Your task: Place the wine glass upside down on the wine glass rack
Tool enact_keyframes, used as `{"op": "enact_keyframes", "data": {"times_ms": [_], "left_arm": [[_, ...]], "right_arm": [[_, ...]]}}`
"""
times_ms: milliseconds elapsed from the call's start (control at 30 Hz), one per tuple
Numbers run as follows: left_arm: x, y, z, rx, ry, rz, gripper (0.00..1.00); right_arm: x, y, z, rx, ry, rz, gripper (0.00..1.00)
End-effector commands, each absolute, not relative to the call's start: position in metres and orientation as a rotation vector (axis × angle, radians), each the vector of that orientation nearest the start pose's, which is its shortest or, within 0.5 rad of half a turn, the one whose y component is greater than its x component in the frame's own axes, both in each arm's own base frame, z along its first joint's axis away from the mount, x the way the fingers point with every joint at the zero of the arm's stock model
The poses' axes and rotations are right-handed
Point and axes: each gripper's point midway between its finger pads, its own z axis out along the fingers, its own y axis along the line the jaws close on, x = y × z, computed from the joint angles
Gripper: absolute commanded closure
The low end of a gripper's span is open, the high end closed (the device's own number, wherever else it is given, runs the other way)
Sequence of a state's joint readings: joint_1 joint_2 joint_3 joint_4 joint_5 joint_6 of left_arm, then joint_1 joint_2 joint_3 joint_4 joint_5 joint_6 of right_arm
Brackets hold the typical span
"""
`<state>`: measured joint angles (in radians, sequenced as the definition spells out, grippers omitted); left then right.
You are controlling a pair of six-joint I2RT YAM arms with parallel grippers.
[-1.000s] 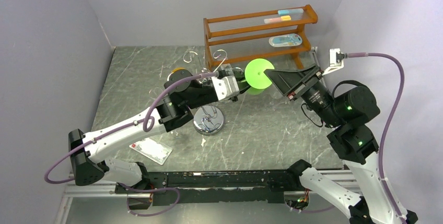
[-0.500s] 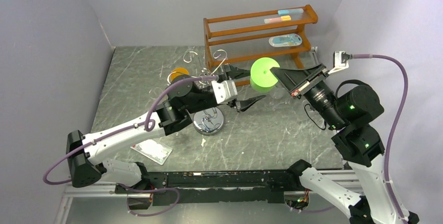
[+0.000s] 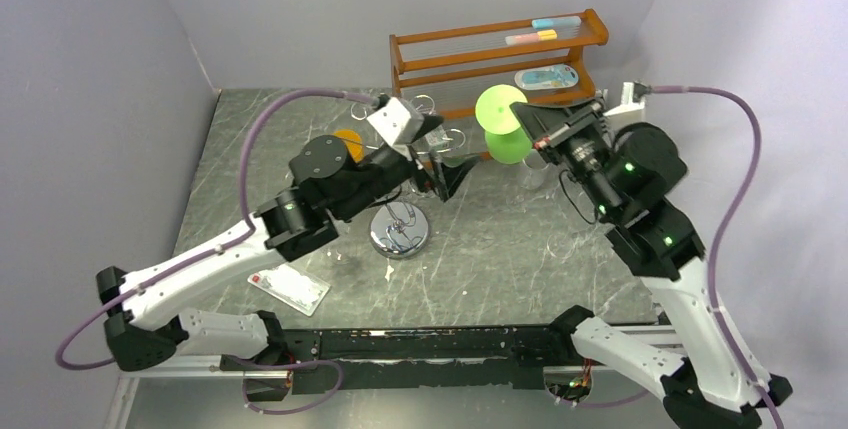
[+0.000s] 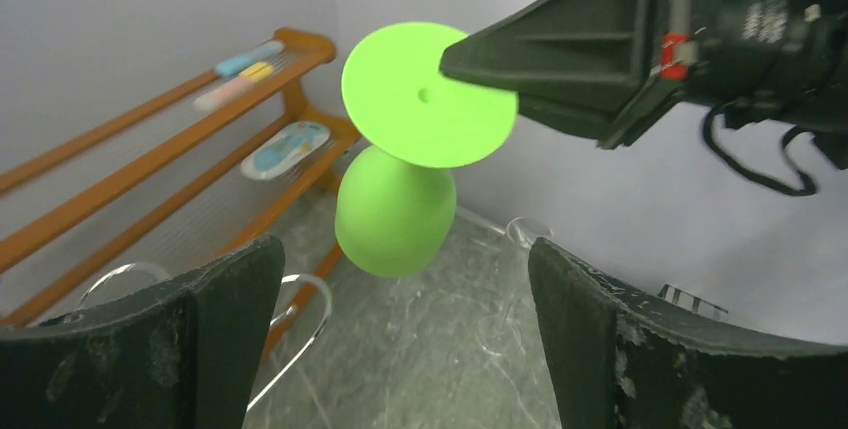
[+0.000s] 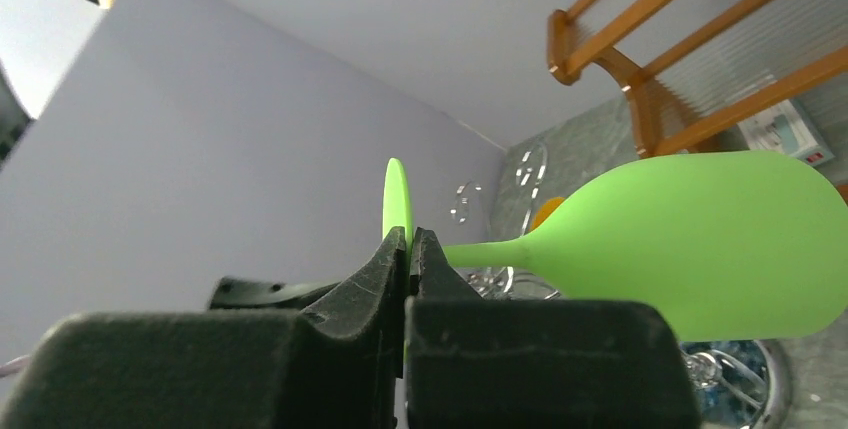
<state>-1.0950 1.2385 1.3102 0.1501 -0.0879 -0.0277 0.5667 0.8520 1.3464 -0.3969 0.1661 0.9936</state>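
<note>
While the right gripper (image 3: 524,121) is clamped on the wine glass (image 3: 507,144) at the rim of its foot, the overhead view shows the green glass hanging clear of the table off those fingertips. It is tilted, foot uppermost and bowl below. The left gripper (image 3: 445,161) stands spread wide just beside the bowl, holding nothing, near the curled arms of the wine glass rack (image 3: 400,234).

Left wrist view: the glass sits ahead of the parted fingers (image 4: 230,329), beyond their tips and touching neither. The right gripper's black fingers meet the foot disc from the upper right.

Right wrist view: both pads (image 5: 385,259) are pressed together on the thin foot edge. The stem runs sideways from the tips to the bowl.
</note>
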Motion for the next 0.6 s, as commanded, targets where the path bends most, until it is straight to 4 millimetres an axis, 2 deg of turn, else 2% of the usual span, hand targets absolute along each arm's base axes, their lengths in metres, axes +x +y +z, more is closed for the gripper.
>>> {"op": "enact_keyframes", "data": {"times_ms": [0,133,267,467,567], "left_arm": [[0.206,-0.322,0.458,0.508,1.374,-0.825,0.04],[0.203,-0.281,0.473,0.383,1.375,-0.801,0.04],[0.205,-0.251,0.473,0.286,1.46,-0.741,0.04],[0.197,-0.232,0.461,0.256,1.508,-0.741,0.04],[0.192,-0.224,0.455,0.226,1.549,-0.762,0.05]], "right_arm": [[0.263,0.171,0.482,0.463,1.51,1.104,1.0],[0.285,0.189,0.476,0.461,1.531,1.116,1.0],[0.307,0.205,0.475,0.464,1.537,1.126,1.0],[0.343,0.236,0.457,0.44,1.617,1.147,1.0],[0.355,0.251,0.45,0.426,1.669,1.176,1.0]]}}
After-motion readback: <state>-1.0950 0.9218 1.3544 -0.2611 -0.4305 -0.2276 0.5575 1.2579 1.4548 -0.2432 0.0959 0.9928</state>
